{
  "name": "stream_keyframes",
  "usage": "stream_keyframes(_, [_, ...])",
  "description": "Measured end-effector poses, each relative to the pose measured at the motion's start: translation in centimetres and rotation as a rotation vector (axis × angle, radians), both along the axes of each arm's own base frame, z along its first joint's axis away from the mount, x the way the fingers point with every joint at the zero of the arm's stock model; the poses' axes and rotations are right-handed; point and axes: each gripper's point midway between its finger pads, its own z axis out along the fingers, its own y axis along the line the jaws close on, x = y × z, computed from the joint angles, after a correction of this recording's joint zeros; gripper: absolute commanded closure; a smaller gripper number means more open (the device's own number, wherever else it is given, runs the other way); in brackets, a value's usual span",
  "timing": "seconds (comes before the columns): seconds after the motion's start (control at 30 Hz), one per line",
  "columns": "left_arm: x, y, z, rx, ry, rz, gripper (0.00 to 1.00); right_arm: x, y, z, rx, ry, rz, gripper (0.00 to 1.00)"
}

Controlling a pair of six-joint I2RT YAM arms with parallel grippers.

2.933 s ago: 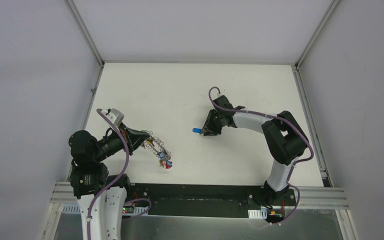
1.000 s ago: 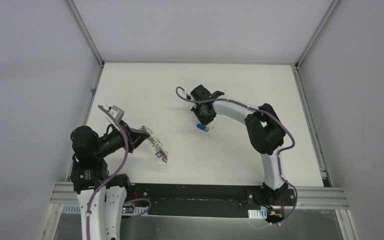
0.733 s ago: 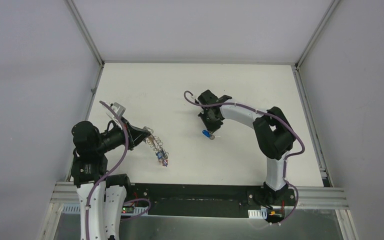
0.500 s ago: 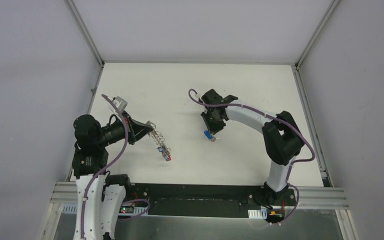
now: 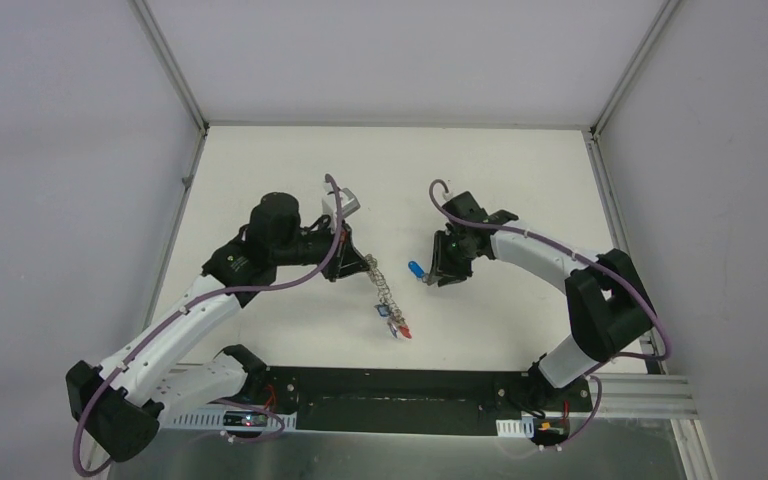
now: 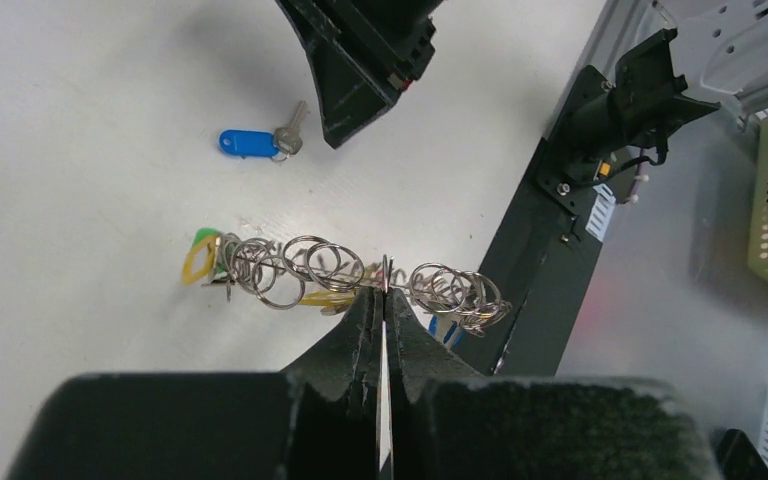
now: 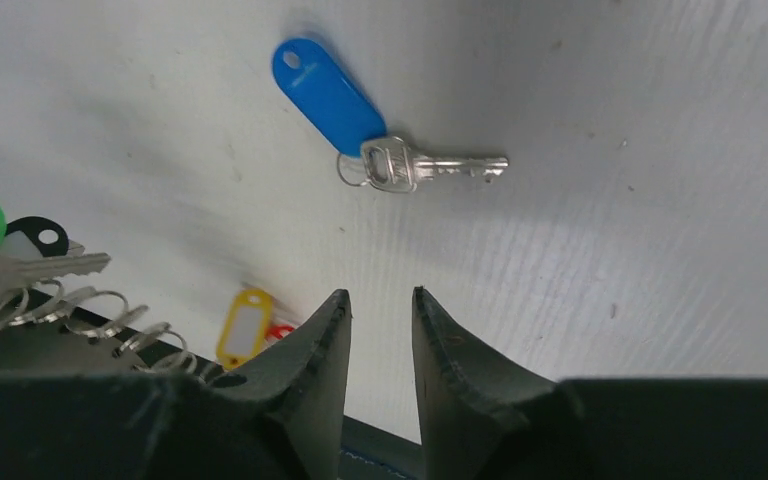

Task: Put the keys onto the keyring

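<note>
Slippage is the nearest risk. The keyring [image 5: 388,298] hangs as a limp chain of small rings from the left tool [image 6: 385,292], whose tips are pressed together on one link. The tagged keys are bunched at its low end, close to the counter [image 5: 290,170]; whether they touch it I cannot tell. A pinch on wire that thin could let go if the arm jerks, and a swinging chain offers no steady opening to thread.

Just beyond, the key with the blue tag [image 7: 388,165] lies flat on the counter, free of everything. It is in front of the right tool [image 7: 379,296], whose tips stand a little apart with nothing between them. So small and flat a key is hard to lift. The tips may skate over it, push it away, or catch the tag alone so that the key dangles askew. The two tools are near each other, so a reach for the key could also knock the chain.

Counted: two arms and two tools; one keyring; one loose key, blue-tagged. On or beside the chain the wrist views show green, black, yellow, red and blue tags, with more than one yellow. The rings are too many and too tangled to number.
</note>
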Motion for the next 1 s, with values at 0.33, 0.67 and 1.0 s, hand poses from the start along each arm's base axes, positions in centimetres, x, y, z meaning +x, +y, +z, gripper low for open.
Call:
stream_keyframes(0.33, [-0.4, -2.2, -0.4, 0.044, -0.091, 0.025, 1.00, -0.4, 1.4, -2.1, 0.177, 0.136, -0.233, 0.71])
stream_keyframes(0.67, [-0.9, -0.4, 0.0, 0.025, -0.146, 0.097, 1.00, 1.2, 2.4, -3.7, 0.212, 0.182, -0.311, 0.73])
stream_keyframes(1.0, [-1.0, -0.3, 0.1, 0.021, -0.143, 0.101, 1.00, 2.2, 2.8, -4.1, 0.213, 0.200, -0.352, 0.77])
